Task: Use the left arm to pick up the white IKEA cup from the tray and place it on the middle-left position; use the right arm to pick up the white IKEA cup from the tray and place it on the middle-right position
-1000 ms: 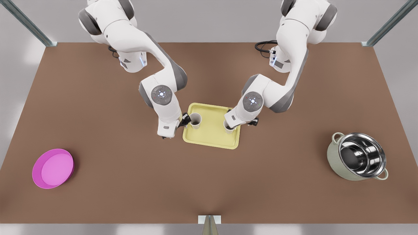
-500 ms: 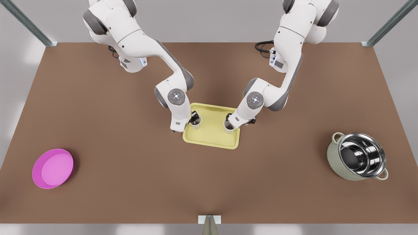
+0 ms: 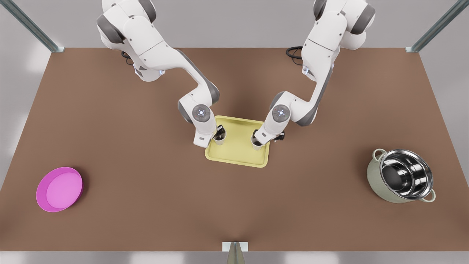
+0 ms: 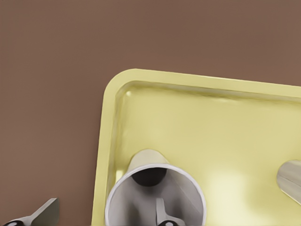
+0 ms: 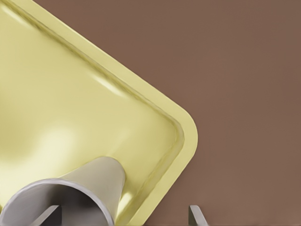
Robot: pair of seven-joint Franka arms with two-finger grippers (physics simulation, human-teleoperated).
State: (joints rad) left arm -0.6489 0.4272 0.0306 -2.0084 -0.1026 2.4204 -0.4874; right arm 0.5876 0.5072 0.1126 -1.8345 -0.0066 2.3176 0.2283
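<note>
Brown tabletop (image 3: 234, 205) bears the tray (image 3: 238, 156) at centre. Left gripper (image 3: 219, 134) straddles the wall of the cup at the tray's left edge (image 3: 220, 138): one finger (image 4: 162, 214) inside, one outside, jaws open, tips cut off. Right gripper (image 3: 261, 139) likewise over the right-hand cup (image 3: 256, 143), its rim largely hidden by the wrist

The bench (image 3: 146, 205) is plain brown; on it my tray (image 3: 238, 156) is pale yellow and both cups (image 3: 220, 138) (image 3: 256, 145) are white with grey-shaded interiors. The dish (image 3: 59, 189) is magenta. The pot (image 3: 401, 180) is pale green outside, mirror steel inside.
</note>
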